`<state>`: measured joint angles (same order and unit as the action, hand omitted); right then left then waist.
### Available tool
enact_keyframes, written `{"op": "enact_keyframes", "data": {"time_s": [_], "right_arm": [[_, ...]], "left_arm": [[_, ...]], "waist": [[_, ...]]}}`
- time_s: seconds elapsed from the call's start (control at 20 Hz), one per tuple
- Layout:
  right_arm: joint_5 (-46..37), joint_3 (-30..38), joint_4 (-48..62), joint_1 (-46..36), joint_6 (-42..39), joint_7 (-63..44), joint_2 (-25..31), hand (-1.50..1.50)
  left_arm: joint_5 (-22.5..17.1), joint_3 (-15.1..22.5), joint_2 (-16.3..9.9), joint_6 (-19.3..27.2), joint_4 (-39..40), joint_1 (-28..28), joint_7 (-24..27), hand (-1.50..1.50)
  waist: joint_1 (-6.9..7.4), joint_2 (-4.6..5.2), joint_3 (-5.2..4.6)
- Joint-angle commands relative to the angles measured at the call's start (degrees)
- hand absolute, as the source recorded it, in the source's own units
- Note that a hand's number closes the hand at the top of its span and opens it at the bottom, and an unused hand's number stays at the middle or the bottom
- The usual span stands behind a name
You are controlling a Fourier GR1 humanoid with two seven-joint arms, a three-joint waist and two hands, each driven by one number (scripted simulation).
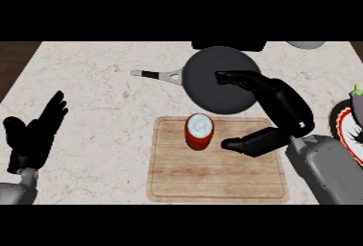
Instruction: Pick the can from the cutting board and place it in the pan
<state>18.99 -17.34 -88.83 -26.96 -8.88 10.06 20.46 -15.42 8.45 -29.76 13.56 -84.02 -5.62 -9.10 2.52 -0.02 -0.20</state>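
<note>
Left robot hand (32, 137): at the view's left edge, fingers straight and apart, upright, resting; holds nothing. Bench (92, 105): pale marbled top carrying all items. Pan (220, 79): dark, round, at the far side just beyond the board, its grey handle pointing left; nothing lies in it. Cutting board (216, 166): wooden, rectangular, centre of the bench; holds only the can. Can (199, 131): red body, pale lid, upright near the board's far edge, untouched. Right robot hand (273, 113): fingers spread and arched, upper fingers over the pan's right rim, thumb low over the board just right of the can, nothing between them; not in contact with the can. Plate (347, 132): at the right edge, partly cut off, with a purple aubergine (356, 103) on it. Step in hand, by judgement: the approach to the grasp; pick not yet made. Next move calls for shifting the right robot hand leftward so fingers and thumb bracket the can, closing on it, then lifting and carrying the short way over to the pan.
</note>
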Motion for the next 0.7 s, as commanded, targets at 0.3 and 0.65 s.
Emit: {"op": "enact_keyframes", "data": {"time_s": [0.3, 0.65], "right_arm": [[1.3, 2.0, 14.0, -3.3, -7.1, 7.2, -7.5, -1.5], [-4.7, 0.5, 5.8, -12.6, -9.3, -5.4, 2.3, -1.5]], "left_arm": [[7.0, -1.0, 0.4, 3.0, 9.1, -3.1, -4.9, 0.0], [6.6, -2.1, -1.3, 1.2, 8.0, -0.7, -4.5, 0.0]], "waist": [[-2.47, 0.15, 0.21], [-2.67, -0.29, 0.14]]}}
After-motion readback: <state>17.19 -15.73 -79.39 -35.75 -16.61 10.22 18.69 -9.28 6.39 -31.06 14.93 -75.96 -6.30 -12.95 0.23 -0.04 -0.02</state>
